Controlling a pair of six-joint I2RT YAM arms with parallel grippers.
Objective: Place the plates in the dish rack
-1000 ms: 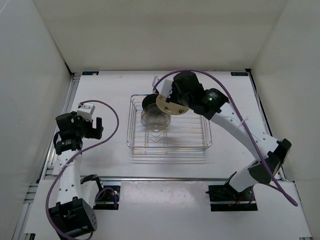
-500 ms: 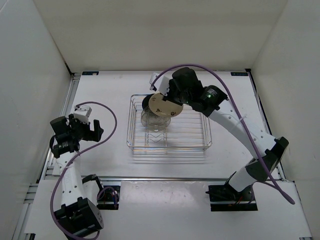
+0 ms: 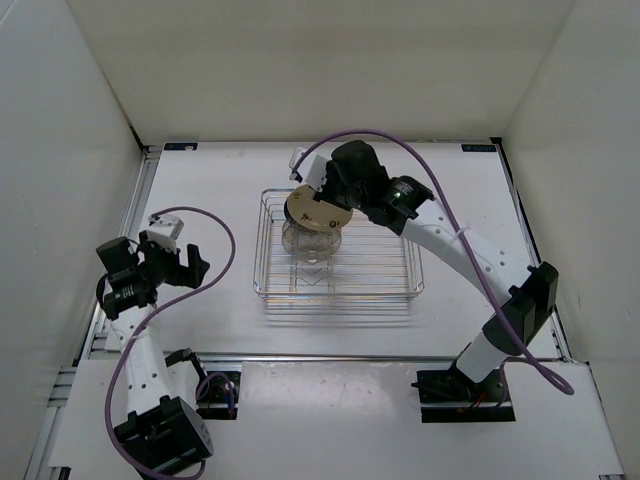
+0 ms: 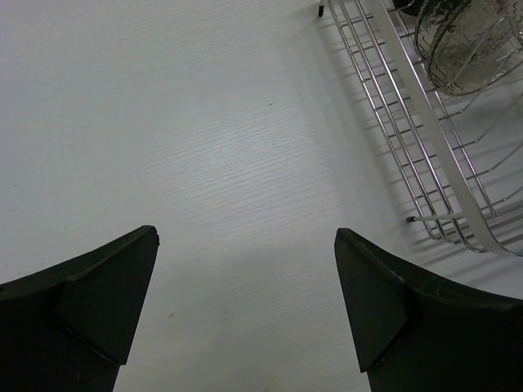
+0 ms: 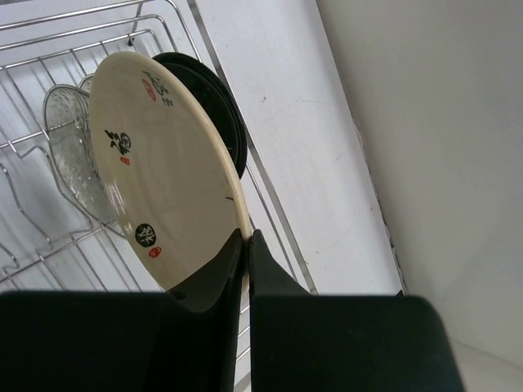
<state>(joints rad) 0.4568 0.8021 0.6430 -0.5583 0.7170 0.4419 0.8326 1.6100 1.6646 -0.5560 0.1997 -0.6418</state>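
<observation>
Cream plate (image 5: 163,163), printed marks, rim clamped in right gripper (image 5: 245,245), tilted over dish rack (image 3: 380,270) far-left end, beside black plate (image 5: 214,98) and clear plate (image 5: 78,155). Left gripper (image 4: 245,237) jaws apart above table (image 4: 163,122), left of rack.

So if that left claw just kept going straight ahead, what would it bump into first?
Probably just the bare table: the open left gripper aims down at it. The dish rack sits off to one side, apparently out of line.

Black plate (image 5: 219,106) mostly hidden by cream plate (image 5: 163,163) (rt wrist).
</observation>
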